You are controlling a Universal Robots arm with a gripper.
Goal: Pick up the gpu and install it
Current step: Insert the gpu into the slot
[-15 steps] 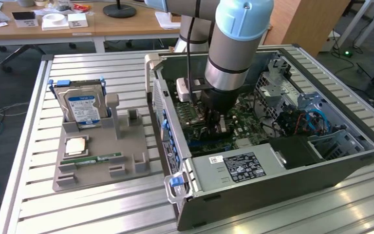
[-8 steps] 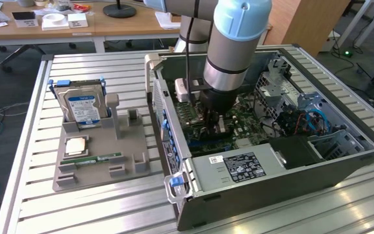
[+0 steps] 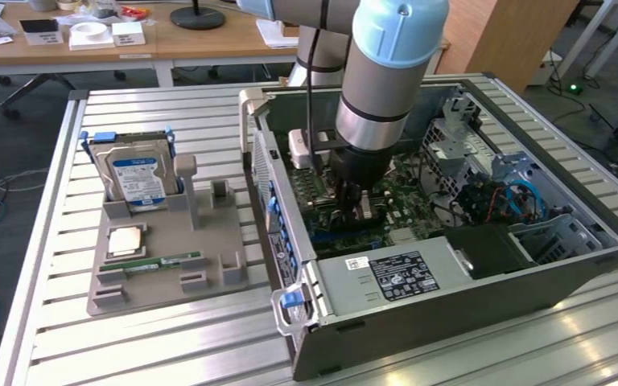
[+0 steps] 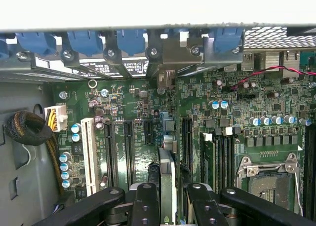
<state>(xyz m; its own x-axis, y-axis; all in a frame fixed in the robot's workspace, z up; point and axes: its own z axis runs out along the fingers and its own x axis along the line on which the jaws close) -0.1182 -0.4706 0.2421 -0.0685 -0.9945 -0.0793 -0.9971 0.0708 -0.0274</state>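
Inside the case [image 3: 566,265] — one claw [image 4: 167,196] gripping one gpu [image 4: 167,171] | above motherboard [image 4: 128,102]

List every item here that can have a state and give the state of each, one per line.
Thin dark gpu card: held on edge in the gripper, over the green motherboard.
Black gripper: shut on the card.
Grey computer case: side open.
Silver hard drive with blue label: upright in the grey holder tray.
Green RAM stick: on edge in the tray.

The gpu [image 4: 167,181] stands on edge, upright over the motherboard slots.
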